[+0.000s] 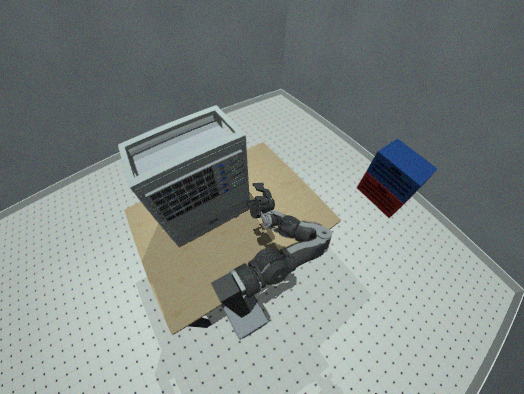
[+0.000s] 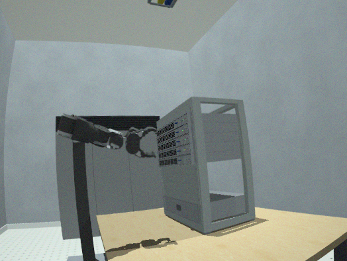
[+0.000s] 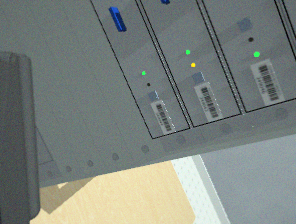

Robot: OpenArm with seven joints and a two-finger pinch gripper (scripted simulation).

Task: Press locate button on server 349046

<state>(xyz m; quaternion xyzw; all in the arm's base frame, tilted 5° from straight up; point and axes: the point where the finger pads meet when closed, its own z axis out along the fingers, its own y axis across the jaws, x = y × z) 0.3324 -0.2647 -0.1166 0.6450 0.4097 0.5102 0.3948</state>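
Exterior: end effector [image 2: 153, 143] part-open, near rack [image 2: 196, 165] front edge.

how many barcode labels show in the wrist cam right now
3, one per server front: on the left panel, the middle panel and the right panel. More labels may lie beyond the frame.

A: What colour is the rack [image 2: 198, 159]?

B: Pale grey, with dark vent grilles [image 1: 182, 195] on the server fronts. Each front has a blue tab [image 3: 117, 19], a green [image 3: 188, 52] and sometimes a yellow [image 3: 193, 65] light, and a black-and-white barcode label [image 3: 161, 116].

A: And around it?

B: The surface [image 1: 200, 270] is light tan wood. The floor [image 1: 75, 300] is white with a grid of black dots. The crates are blue [image 1: 402, 167] over red [image 1: 381, 196]. The arm [image 1: 280, 260] is dark grey.
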